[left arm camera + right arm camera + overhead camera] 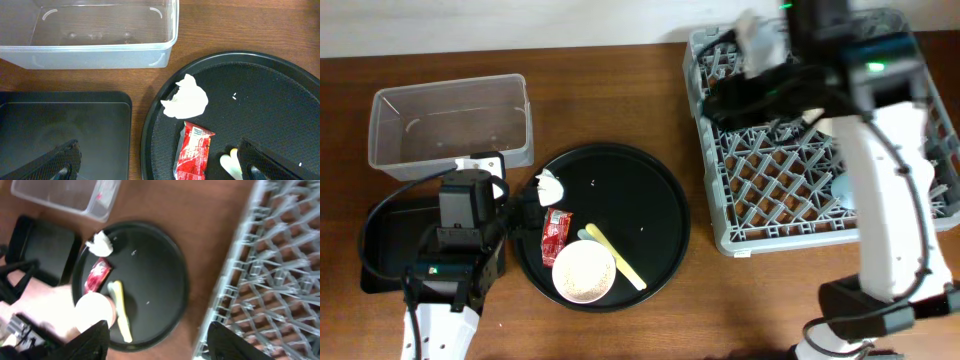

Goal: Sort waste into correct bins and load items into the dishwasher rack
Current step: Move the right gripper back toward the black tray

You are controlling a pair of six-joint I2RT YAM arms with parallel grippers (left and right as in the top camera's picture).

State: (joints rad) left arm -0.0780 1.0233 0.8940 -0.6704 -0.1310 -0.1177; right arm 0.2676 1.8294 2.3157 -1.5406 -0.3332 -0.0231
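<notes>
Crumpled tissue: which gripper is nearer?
Left. The left gripper hangs just short of the tissue at the round tray's left edge; the right gripper is far off, above the dishwasher rack.

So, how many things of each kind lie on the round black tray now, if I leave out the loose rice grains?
Waste: 2, the crumpled tissue and the red sachet
Bowls: 1, the small bowl
Utensils: 2, the yellow utensil and the pale-green utensil
Total: 5
</notes>
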